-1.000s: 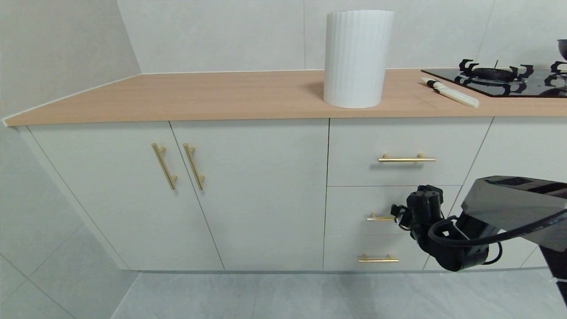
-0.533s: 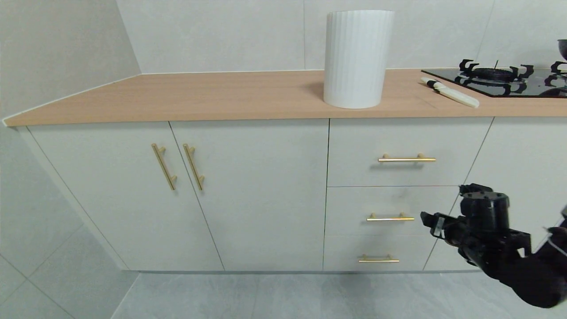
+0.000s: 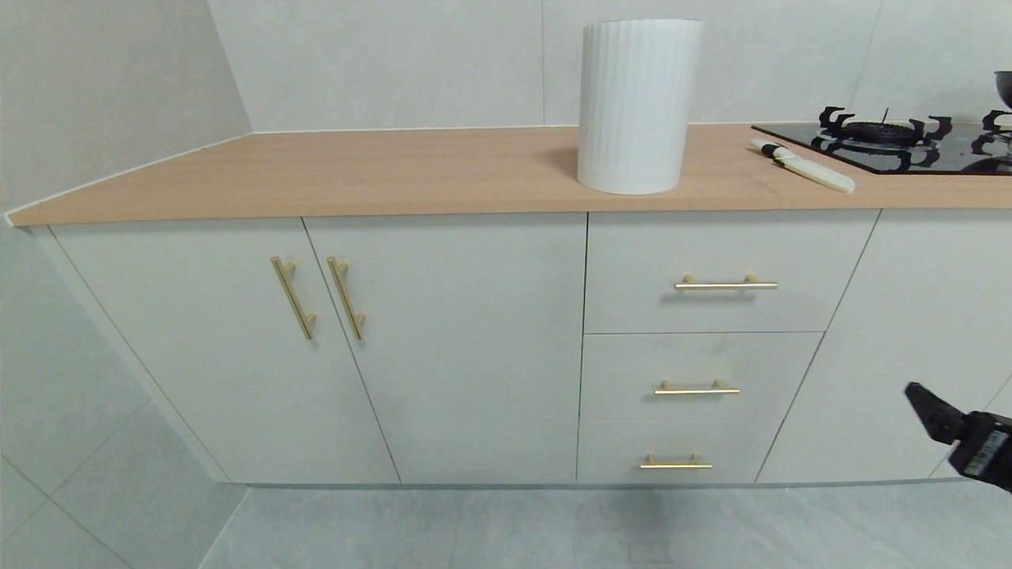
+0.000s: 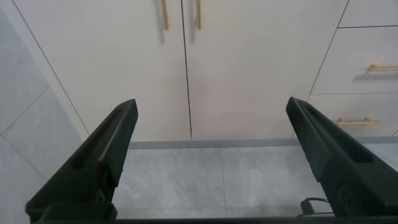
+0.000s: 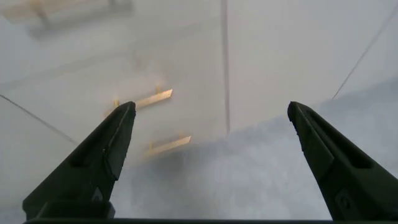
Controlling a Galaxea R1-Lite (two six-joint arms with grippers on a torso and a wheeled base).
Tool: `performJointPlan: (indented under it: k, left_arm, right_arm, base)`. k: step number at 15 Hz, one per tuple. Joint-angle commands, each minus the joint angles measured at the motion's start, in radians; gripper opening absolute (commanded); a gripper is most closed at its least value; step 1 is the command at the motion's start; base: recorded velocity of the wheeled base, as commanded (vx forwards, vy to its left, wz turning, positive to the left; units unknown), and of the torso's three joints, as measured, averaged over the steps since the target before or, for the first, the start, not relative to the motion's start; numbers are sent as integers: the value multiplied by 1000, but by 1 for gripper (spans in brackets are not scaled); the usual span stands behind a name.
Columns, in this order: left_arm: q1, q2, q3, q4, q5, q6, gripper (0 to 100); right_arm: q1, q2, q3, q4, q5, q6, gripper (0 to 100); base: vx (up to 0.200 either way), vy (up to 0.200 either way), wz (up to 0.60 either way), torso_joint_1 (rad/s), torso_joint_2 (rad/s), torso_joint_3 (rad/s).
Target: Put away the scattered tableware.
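2 claws gape empty: left claw (image 4: pixel 211 102), and right claw (image 5: pixel 210 109) withdrawn rightward from the drawers (image 3: pixel 700 359).

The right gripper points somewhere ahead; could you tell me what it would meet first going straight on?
The right gripper would probably meet the white cabinet front beside the lower drawers, just above the floor; depth is unclear.

Across the upper frame we see a matt, wood-grain tabletop (image 3: pixel 395 170). On it the white canister (image 3: pixel 639 103) is ribbed and matt, the knife (image 3: pixel 802 164) at upper right looks like smooth cream plastic, and the hob (image 3: pixel 909 158) is glossy black glass. The cabinet fronts (image 3: pixel 458 348) look matt pale grey, their handles (image 3: pixel 726 284) brushed golden metal. The floor (image 3: pixel 474 529) is dull grey tile. The left tool (image 4: pixel 211 106) and right tool (image 5: pixel 211 109) look like matt black plastic.
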State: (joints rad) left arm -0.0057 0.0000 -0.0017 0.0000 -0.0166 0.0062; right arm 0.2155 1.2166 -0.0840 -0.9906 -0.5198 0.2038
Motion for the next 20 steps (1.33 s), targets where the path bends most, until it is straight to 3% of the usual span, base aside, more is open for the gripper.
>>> performJointPlan:
  k: [1,2,5,6,7,11,14,17,20]
  left_arm:
    - [0,2,0,0,0,0,100]
    - [0,2,0,0,0,0,100]
    - [0,2,0,0,0,0,100]
    - [0,2,0,0,0,0,100]
    - [0,2,0,0,1,0,100]
    - [0,2,0,0,0,0,100]
    - [0,2,0,0,1,0,100]
    - [0,2,0,0,1,0,100]
    - [0,2,0,0,0,0,100]
  right_arm:
    - [-133,-442,78,147,-13,-129,100]
    - [-177,-620,70,288,-5,-178,100]
    - [-174,-933,12,583,20,-256,100]
    - [-176,-1086,-42,757,67,-273,100]
    - [-182,-1160,-60,830,95,-284,100]
    - [-216,-1217,-34,854,179,-284,100]
    - [-216,-1217,84,862,354,-274,100]
    - [-214,-1215,84,942,511,-196,100]
    - [-214,-1215,83,991,527,-202,100]
  base:
    - [0,0,0,0,0,0]
    - [0,0,0,0,0,0]
    - [0,0,0,0,0,0]
    - [0,0,0,0,0,0]
    - [0,0,0,0,0,0]
    - [0,0,0,0,0,0]
    - [0,0,0,0,0,0]
    - [0,0,0,0,0,0]
    - [0,0,0,0,0,0]
